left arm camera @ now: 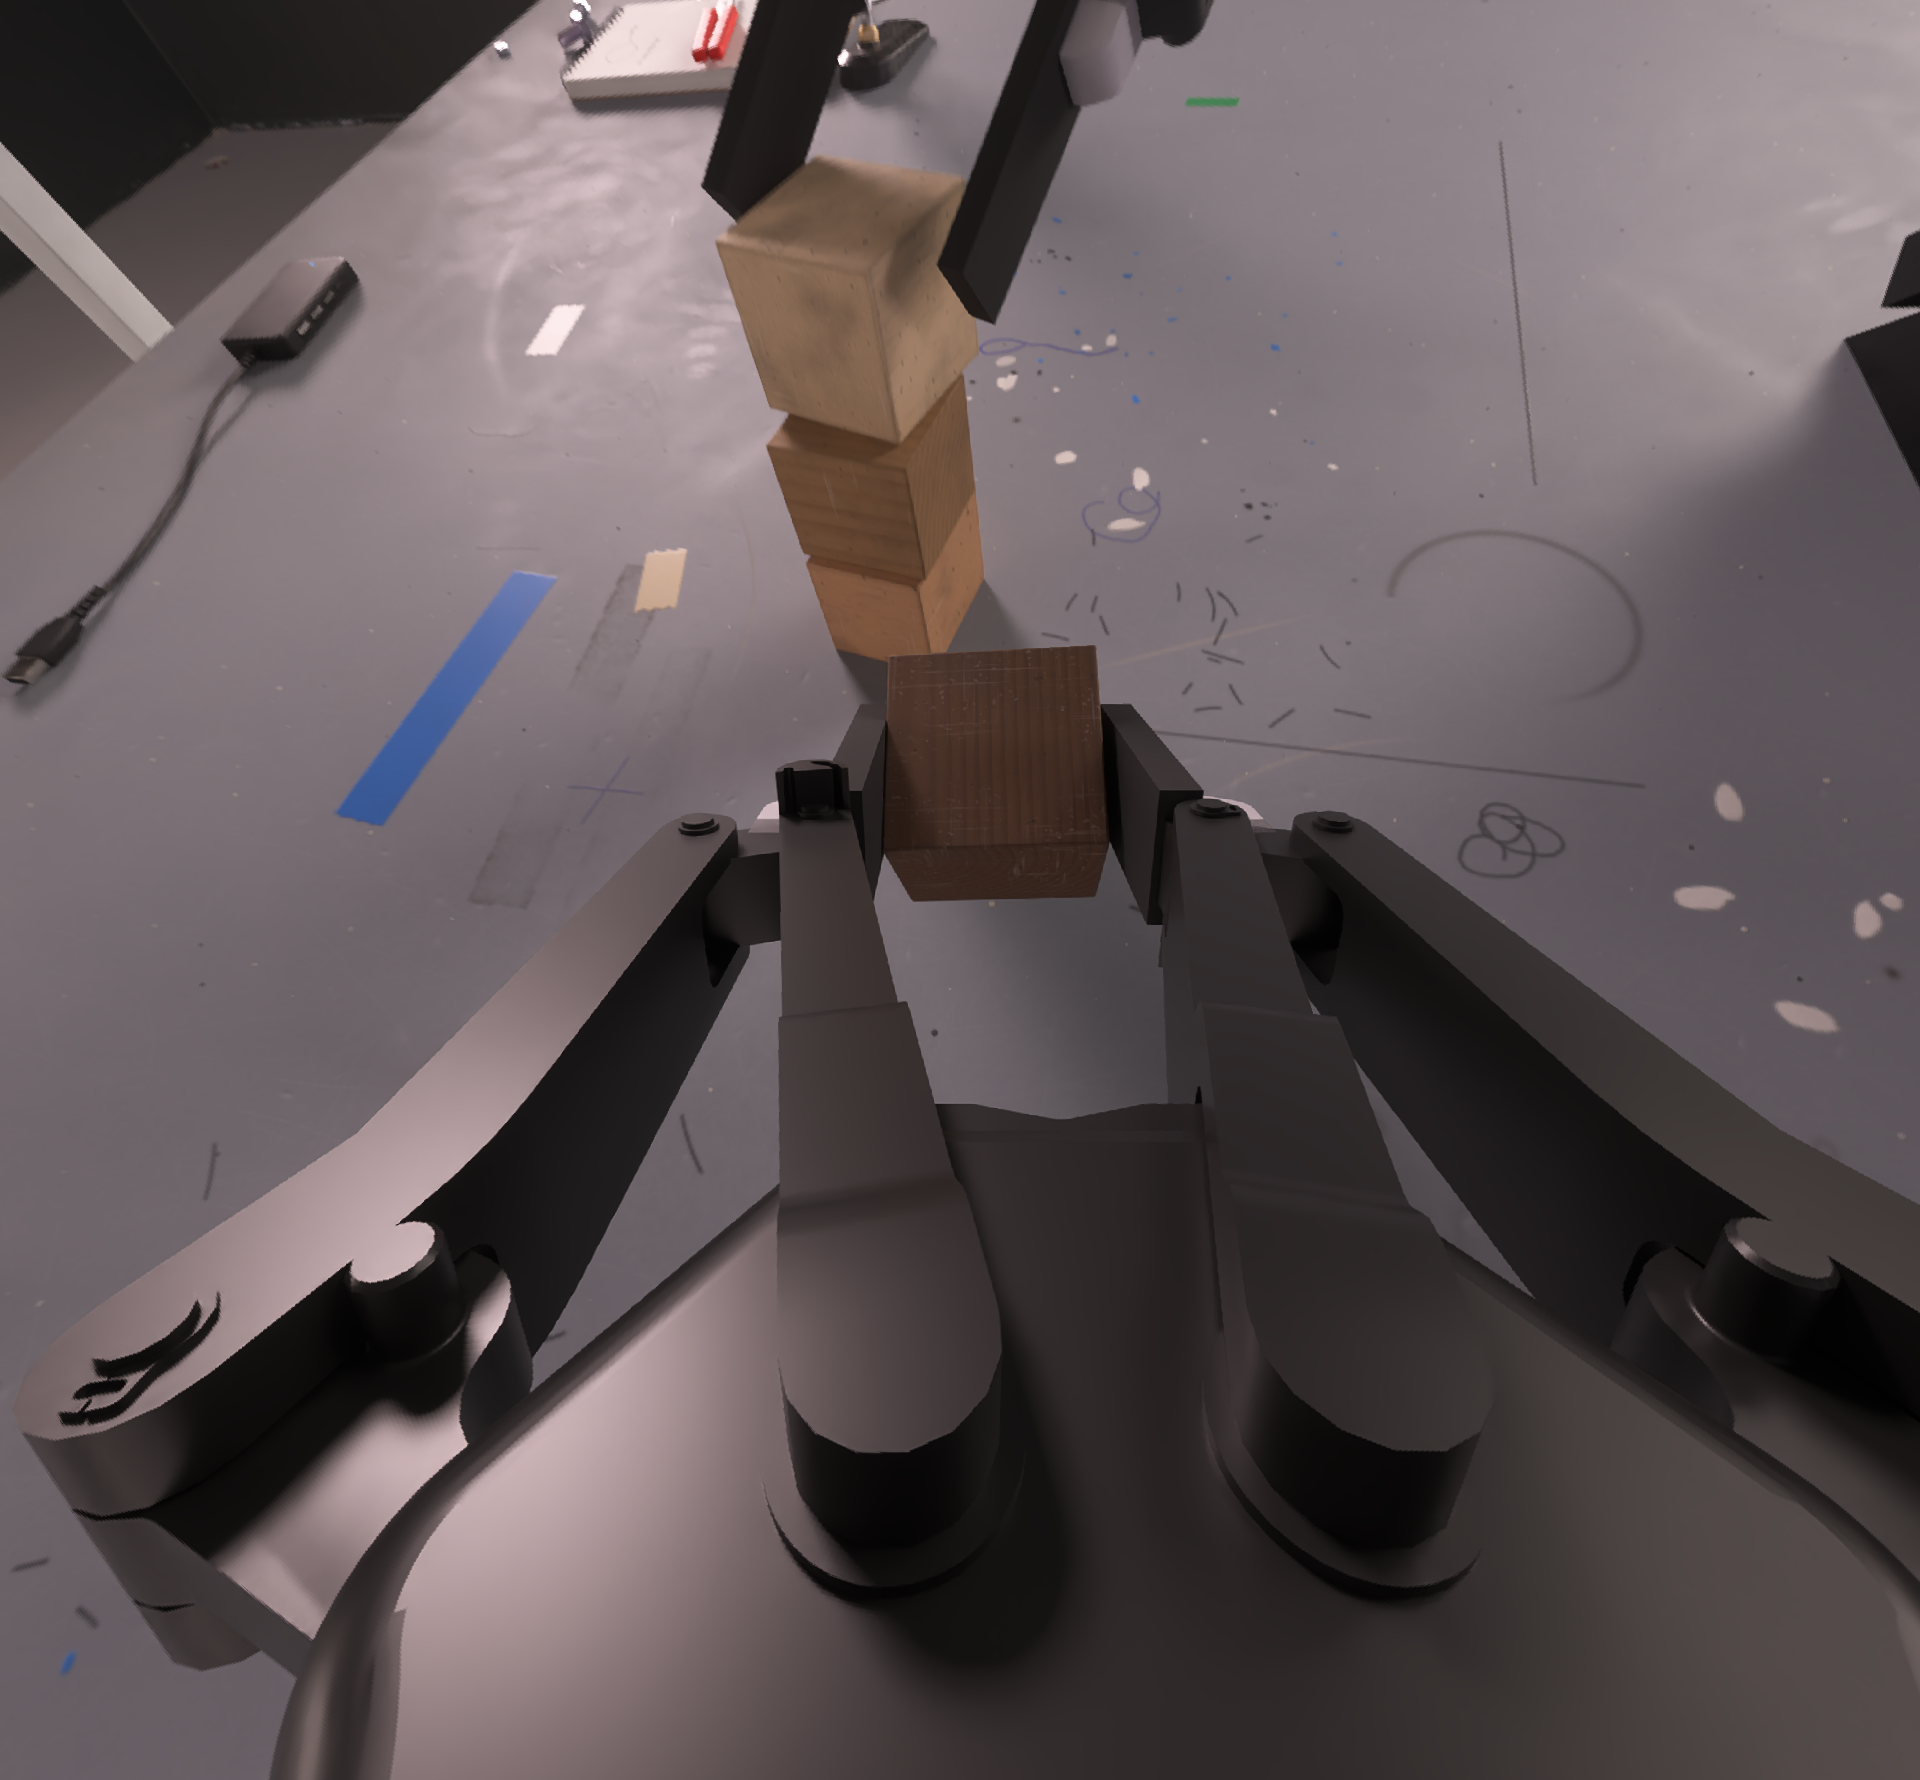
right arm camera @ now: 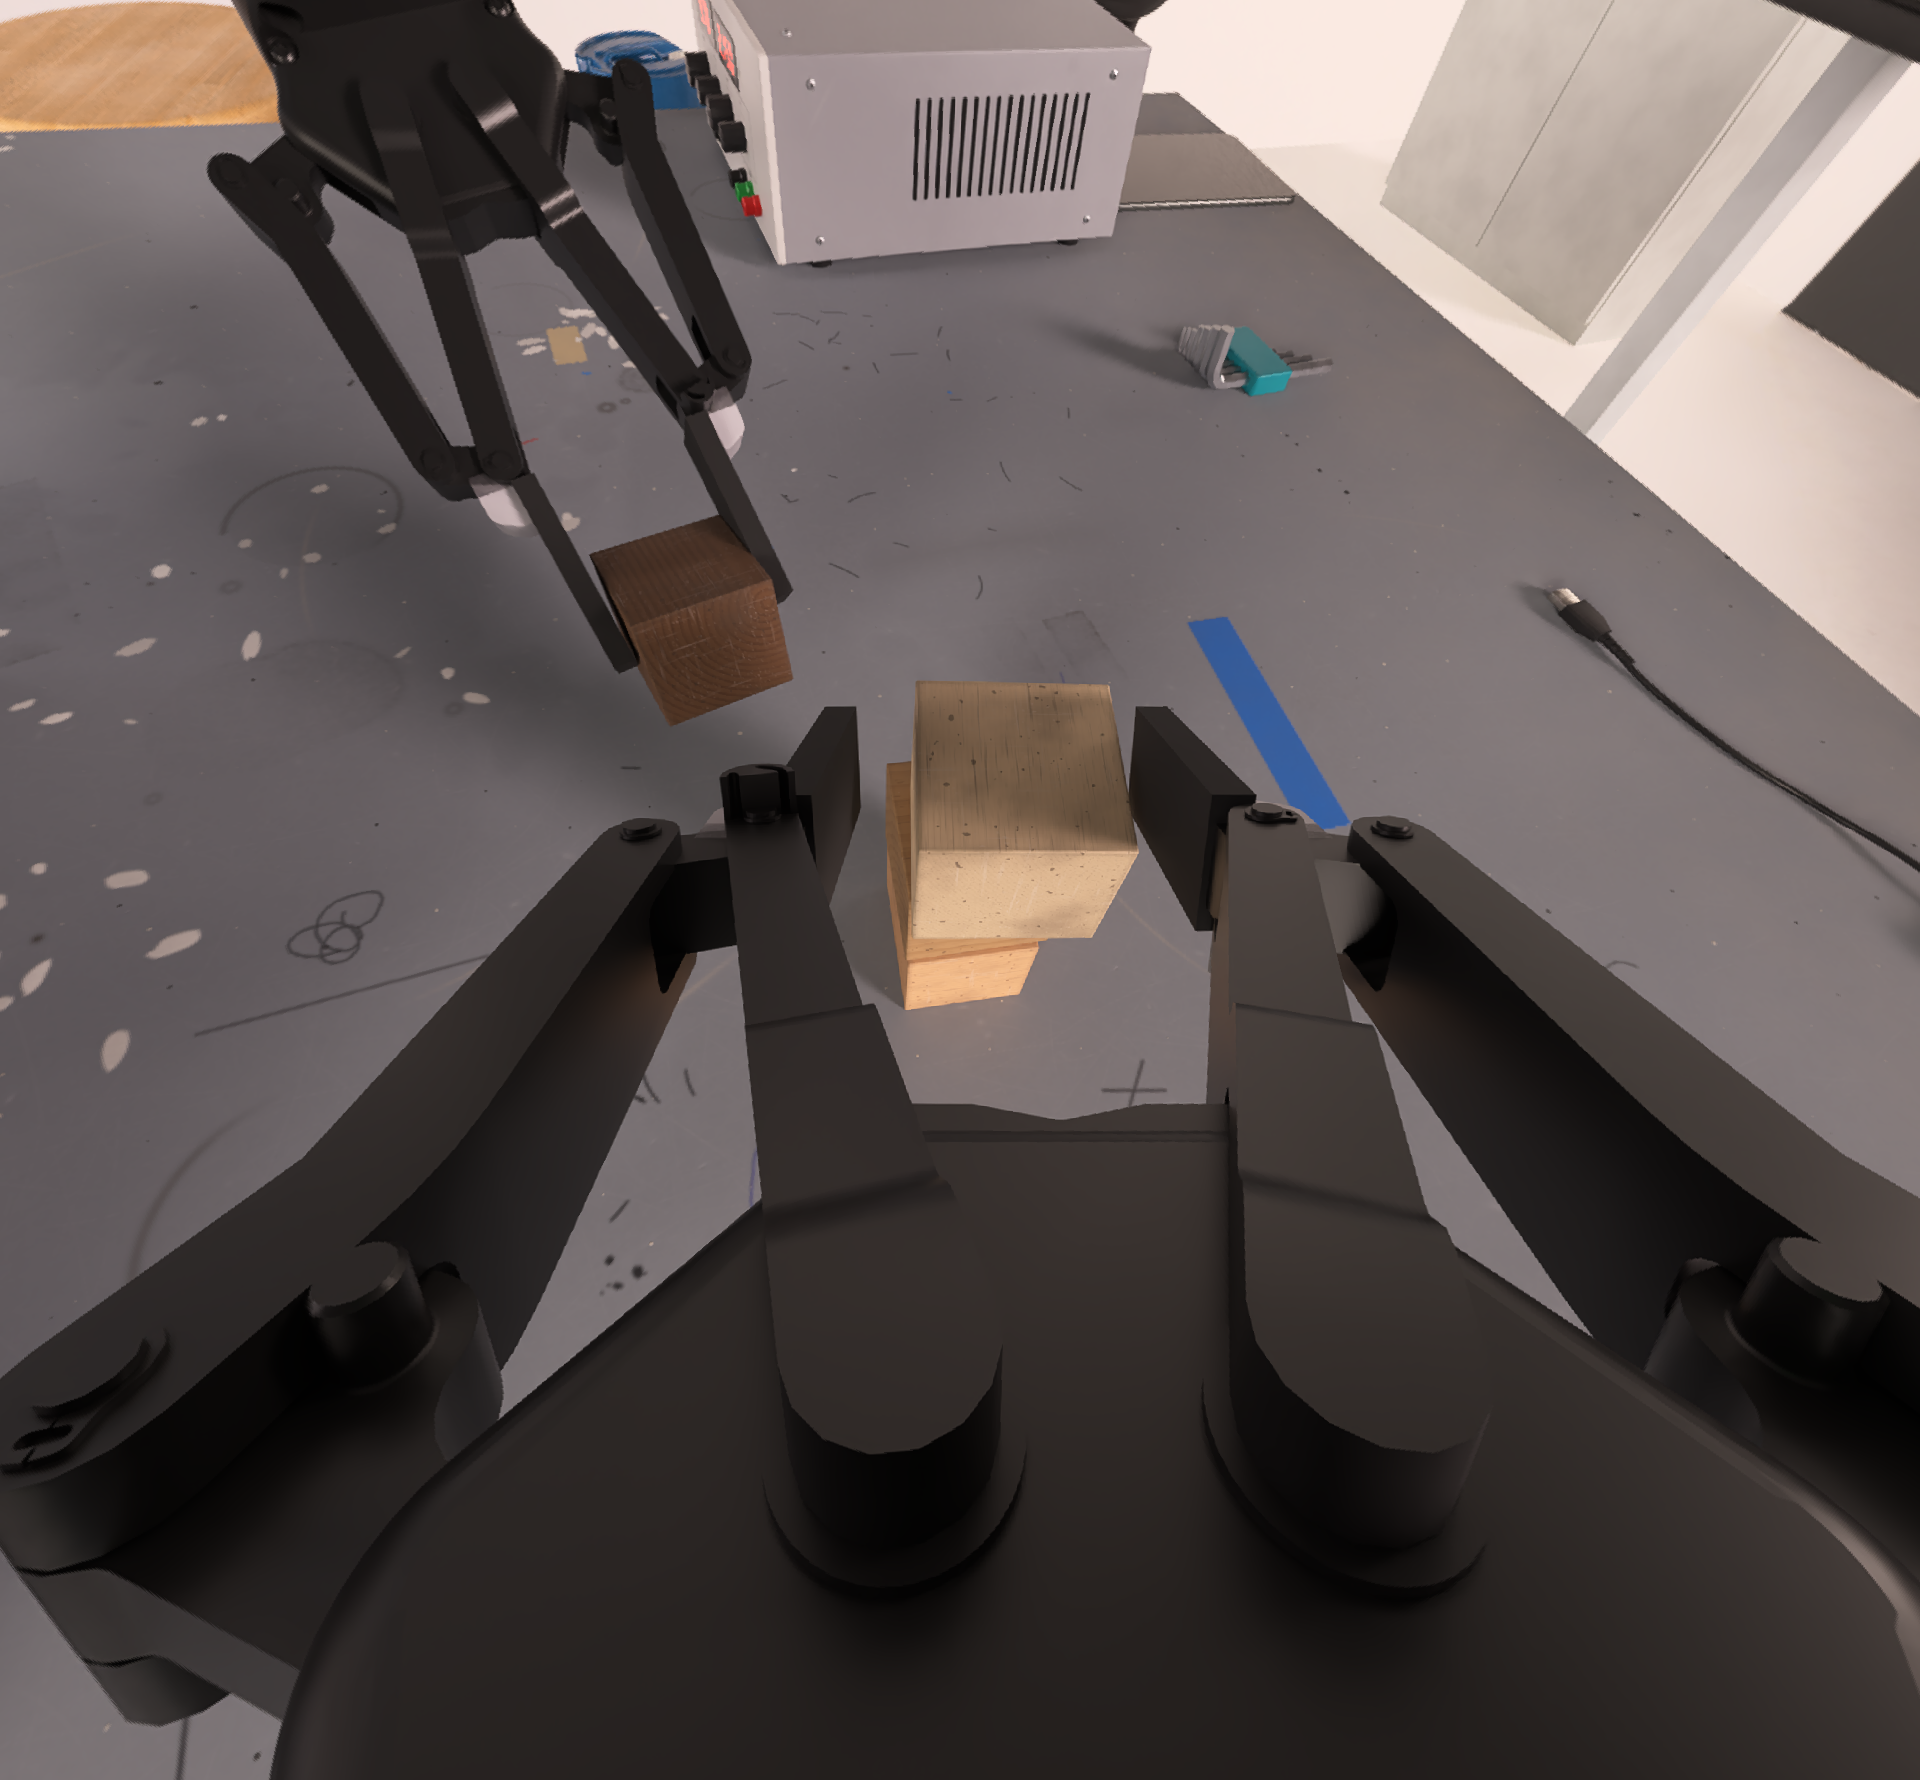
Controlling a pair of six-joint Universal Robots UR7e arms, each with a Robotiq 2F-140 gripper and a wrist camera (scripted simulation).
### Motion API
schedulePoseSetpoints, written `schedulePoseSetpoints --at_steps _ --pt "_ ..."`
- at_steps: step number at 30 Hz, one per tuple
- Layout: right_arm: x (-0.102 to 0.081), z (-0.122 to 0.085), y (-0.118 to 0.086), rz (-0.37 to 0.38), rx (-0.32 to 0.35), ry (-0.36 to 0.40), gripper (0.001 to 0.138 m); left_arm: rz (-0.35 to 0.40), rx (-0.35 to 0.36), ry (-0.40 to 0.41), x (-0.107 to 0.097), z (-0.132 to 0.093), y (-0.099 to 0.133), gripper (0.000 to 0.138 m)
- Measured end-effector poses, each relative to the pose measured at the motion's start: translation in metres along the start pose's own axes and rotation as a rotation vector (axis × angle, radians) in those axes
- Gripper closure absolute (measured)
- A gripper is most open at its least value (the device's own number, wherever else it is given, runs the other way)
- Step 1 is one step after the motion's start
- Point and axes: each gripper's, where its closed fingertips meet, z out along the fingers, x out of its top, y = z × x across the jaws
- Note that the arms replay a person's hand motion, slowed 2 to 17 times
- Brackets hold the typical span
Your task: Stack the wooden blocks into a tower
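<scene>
A tower of three wooden blocks stands on the grey table: a pale top block, a middle block and a bottom block. In the right wrist view the pale top block sits shifted to the right over the lower blocks. My right gripper is open and straddles the top block with a small gap on each side; it also shows in the left wrist view. My left gripper is shut on a dark brown block, held above the table just in front of the tower; the same block shows in the right wrist view.
A grey power supply box and a blue tape roll stand at one end of the table. A hex key set, a blue tape strip, a black cable, a small black box and a notepad lie around.
</scene>
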Motion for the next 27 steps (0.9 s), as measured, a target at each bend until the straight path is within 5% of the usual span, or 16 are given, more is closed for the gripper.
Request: schedulePoseSetpoints --at_steps 10,27 --pt "0.010 -0.023 0.003 0.003 0.007 0.065 0.067 0.025 0.051 0.049 0.045 -0.019 -0.012 0.086" --pt "0.010 -0.074 0.025 0.065 -0.034 0.166 0.067 0.112 0.040 0.076 0.135 -0.027 -0.027 0.086"
